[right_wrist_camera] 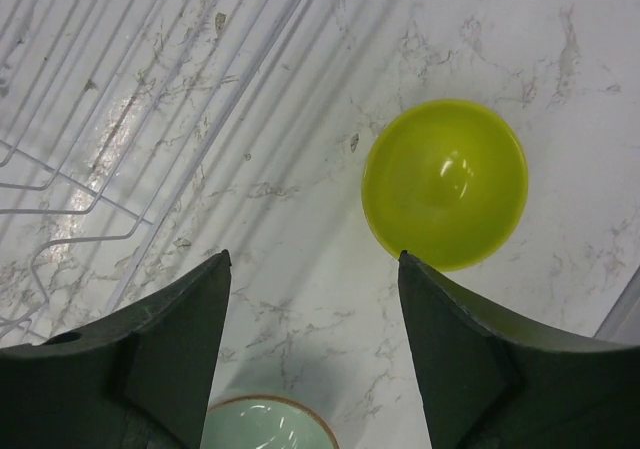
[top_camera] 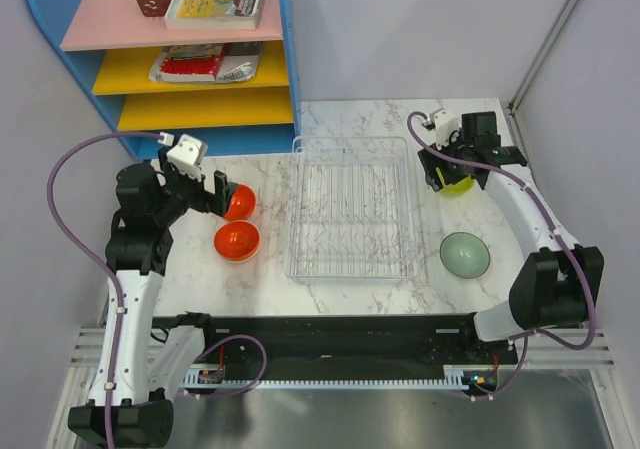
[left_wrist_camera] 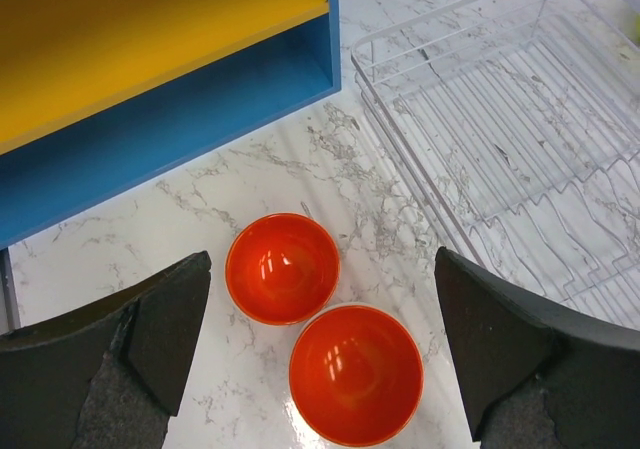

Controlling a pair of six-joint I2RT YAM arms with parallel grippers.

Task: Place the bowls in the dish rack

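The wire dish rack (top_camera: 352,209) lies empty in the middle of the table; it also shows in the left wrist view (left_wrist_camera: 520,139) and the right wrist view (right_wrist_camera: 110,79). Two orange bowls (top_camera: 238,240) (top_camera: 240,202) stand left of it, seen from above in the left wrist view (left_wrist_camera: 355,373) (left_wrist_camera: 283,267). My left gripper (left_wrist_camera: 322,269) hangs open above them, empty. A yellow-green bowl (right_wrist_camera: 445,182) stands right of the rack at the back (top_camera: 456,184), partly under my right gripper (top_camera: 447,172). That gripper (right_wrist_camera: 314,259) is open and empty above the table. A pale green bowl (top_camera: 465,255) stands nearer, also in the right wrist view (right_wrist_camera: 265,424).
A blue shelf unit (top_camera: 180,49) (left_wrist_camera: 180,109) with pink and yellow shelves holding books and a dark red cube stands at the back left, its base near the orange bowls. A grey wall and post close the right side.
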